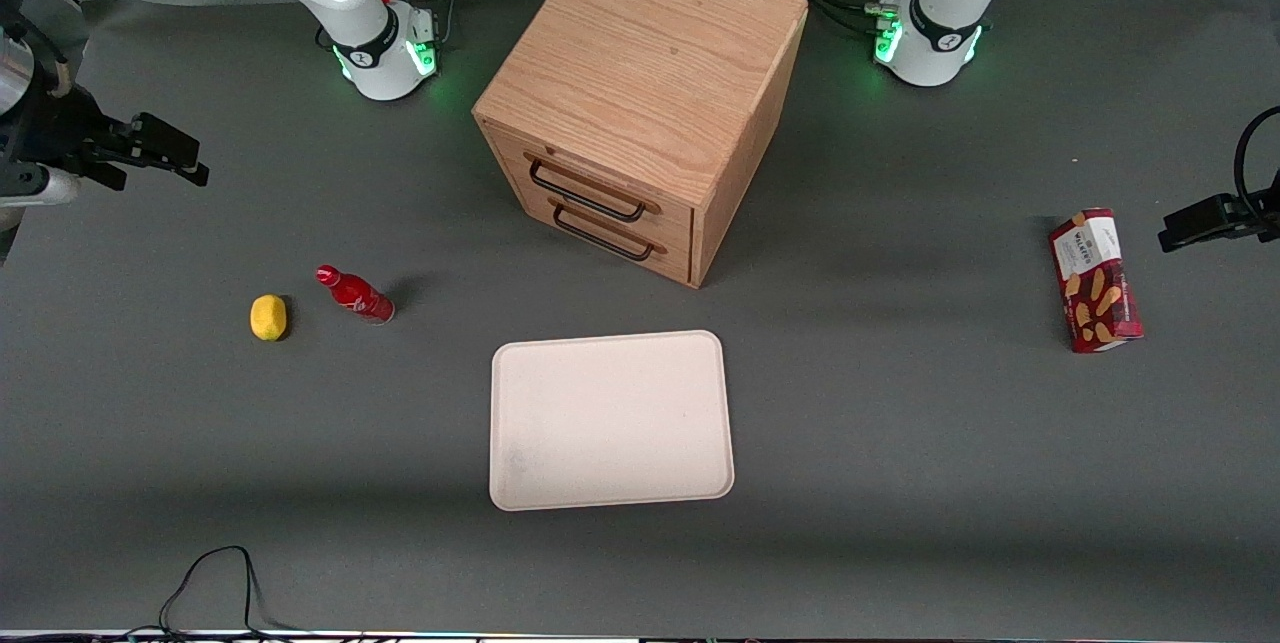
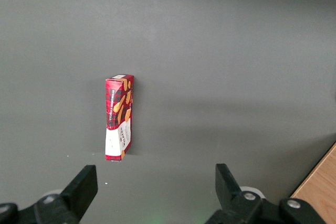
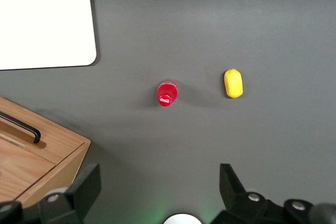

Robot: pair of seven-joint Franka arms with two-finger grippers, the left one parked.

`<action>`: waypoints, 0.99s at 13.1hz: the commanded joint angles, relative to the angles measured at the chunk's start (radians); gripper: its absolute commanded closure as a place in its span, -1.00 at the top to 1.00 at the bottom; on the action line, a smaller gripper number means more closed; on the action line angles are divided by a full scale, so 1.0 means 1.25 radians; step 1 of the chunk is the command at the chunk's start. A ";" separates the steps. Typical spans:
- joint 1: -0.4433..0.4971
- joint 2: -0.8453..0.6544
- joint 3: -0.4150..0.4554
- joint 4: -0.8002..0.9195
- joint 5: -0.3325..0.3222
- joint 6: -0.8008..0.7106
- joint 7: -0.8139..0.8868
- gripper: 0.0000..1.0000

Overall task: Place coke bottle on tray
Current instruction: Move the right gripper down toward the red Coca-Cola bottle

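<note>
Nothing is held by the gripper (image 3: 157, 187), spread wide high above the coke bottle (image 1: 355, 294); the bottle stands on the table beside a lemon (image 1: 268, 317), apart from the tray (image 1: 610, 420); toppling is risked if one finger strikes its narrow neck.

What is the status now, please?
Pincer open, high above table, holding nothing. Coke bottle upright beside lemon, not on tray. Nothing between bottle and tray.
</note>
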 commanded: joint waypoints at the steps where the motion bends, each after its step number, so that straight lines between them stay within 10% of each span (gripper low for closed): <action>1: 0.002 0.022 0.003 0.035 -0.013 -0.027 0.023 1.00; 8: 0.008 0.038 0.015 -0.001 -0.005 -0.001 0.021 1.00; 13: 0.009 0.029 0.017 -0.255 -0.008 0.274 0.019 1.00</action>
